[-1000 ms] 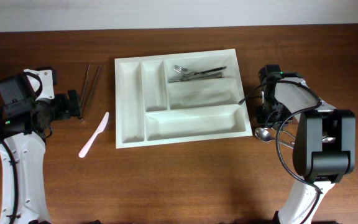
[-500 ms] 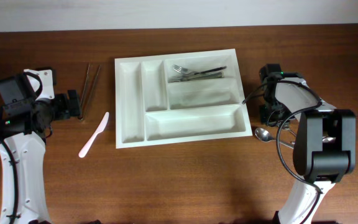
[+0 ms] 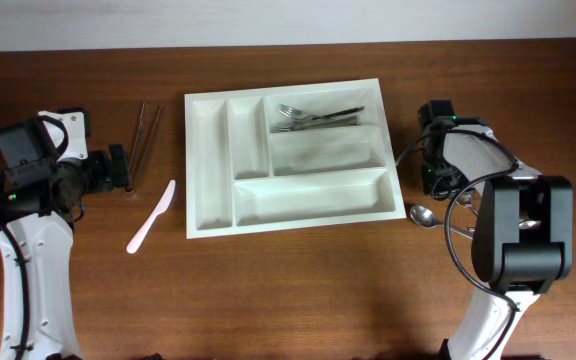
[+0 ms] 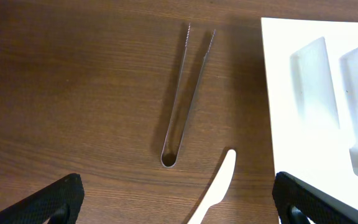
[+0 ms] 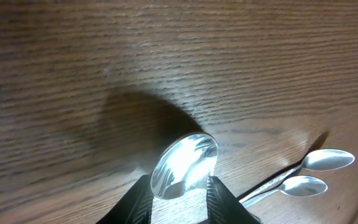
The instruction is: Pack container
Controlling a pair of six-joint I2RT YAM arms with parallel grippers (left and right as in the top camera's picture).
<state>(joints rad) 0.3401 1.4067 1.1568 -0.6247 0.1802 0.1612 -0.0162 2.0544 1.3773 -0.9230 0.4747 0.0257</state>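
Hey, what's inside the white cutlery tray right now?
The container holds a small pile of metal cutlery, fork tines showing, in its top long compartment. The other four compartments look bare. Whatever lies beneath that pile is covered.

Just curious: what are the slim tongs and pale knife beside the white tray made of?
The slim silvery tongs look like polished metal, judging by their glint. The pale pinkish knife looks like matte plastic: opaque, dull, though uncertain.

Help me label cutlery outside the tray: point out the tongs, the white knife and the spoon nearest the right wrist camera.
tongs (image 4: 168,165), left wrist view, closed bend end.
white knife (image 3: 151,217), overhead view, middle of it.
spoon (image 5: 185,165), right wrist view, shiny bowl.
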